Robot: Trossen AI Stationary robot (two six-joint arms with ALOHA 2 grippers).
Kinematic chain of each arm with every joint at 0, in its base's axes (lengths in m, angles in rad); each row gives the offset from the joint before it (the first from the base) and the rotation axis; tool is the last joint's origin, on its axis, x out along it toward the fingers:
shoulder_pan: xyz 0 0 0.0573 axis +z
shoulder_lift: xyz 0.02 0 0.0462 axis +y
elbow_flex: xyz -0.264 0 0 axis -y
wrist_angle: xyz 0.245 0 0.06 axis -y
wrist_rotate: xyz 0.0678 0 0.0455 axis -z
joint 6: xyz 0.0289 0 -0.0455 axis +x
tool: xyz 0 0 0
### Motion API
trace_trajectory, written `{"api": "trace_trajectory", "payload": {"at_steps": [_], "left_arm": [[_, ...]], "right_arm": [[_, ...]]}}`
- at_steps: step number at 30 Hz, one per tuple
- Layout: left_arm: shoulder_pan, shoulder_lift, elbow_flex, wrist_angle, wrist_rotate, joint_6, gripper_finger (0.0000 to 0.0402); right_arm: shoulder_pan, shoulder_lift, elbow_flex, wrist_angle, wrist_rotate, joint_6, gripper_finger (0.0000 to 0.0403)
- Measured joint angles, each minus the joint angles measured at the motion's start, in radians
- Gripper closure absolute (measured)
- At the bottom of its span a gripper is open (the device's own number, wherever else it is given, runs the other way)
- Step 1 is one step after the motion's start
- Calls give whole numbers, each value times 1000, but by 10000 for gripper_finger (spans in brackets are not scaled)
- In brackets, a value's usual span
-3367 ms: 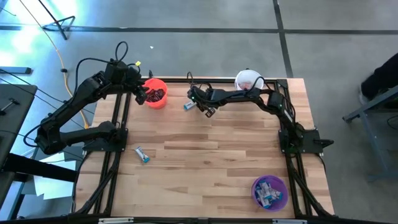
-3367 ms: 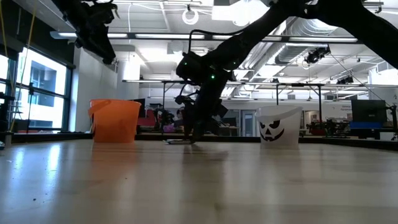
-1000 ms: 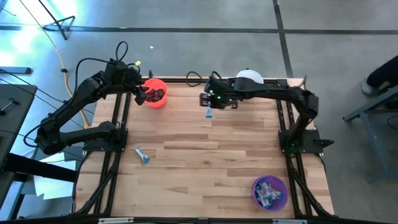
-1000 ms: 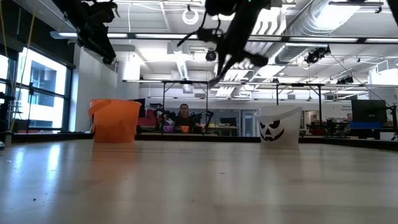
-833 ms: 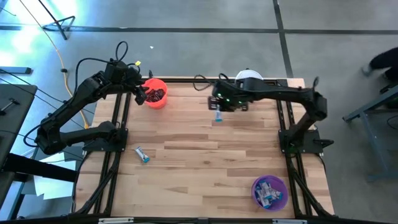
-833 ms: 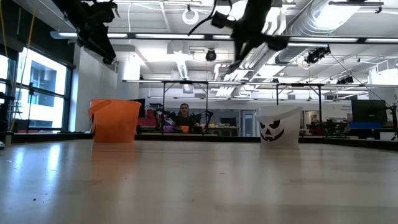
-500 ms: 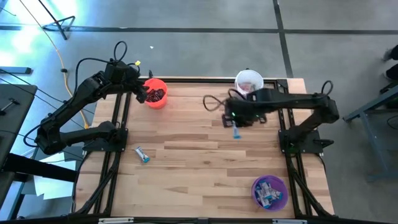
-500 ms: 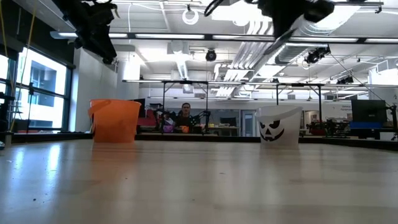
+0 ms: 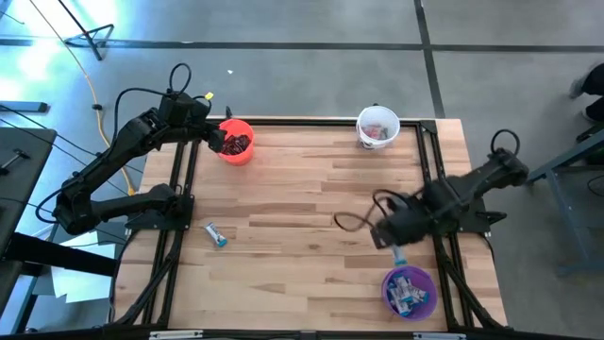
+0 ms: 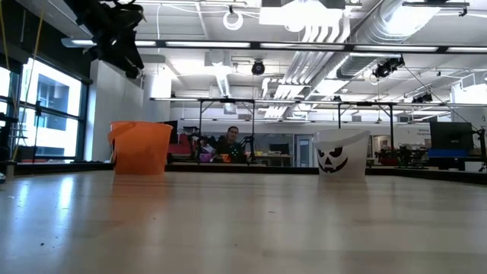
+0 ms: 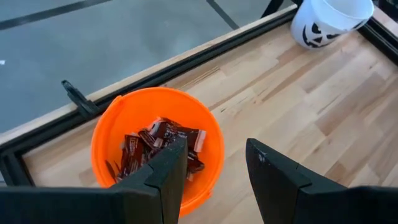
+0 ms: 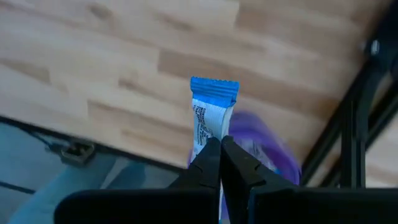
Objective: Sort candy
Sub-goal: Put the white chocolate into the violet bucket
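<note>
My right gripper [image 12: 220, 144] is clamped on a blue-and-white candy [image 12: 212, 114], up in the air just beside the purple cup [image 9: 409, 292], near the table's front-right corner. Left gripper [image 11: 214, 163] hangs open over the orange cup [image 11: 157, 147] w/ dark candies [image 11: 160, 146]. Another candy [image 9: 216, 235], prob. blue-and-white, lies on the table [image 9: 302, 227].
</note>
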Motion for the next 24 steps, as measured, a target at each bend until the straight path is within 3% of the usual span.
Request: {"api": "trace_trajectory", "payload": {"at_steps": [9, 15, 20, 24], "left_arm": [[-1, 0, 0, 0, 0, -49, 249], [-1, 0, 0, 0, 0, -51, 249], [-1, 0, 0, 0, 0, -75, 249], [-1, 0, 0, 0, 0, -76, 249]], "right_arm": [[295, 0, 0, 48, -30, 357, 403], [413, 0, 0, 124, -5, 538, 403], [437, 17, 0, 168, 38, 532, 403], [436, 53, 0, 183, 5, 493, 402]]}}
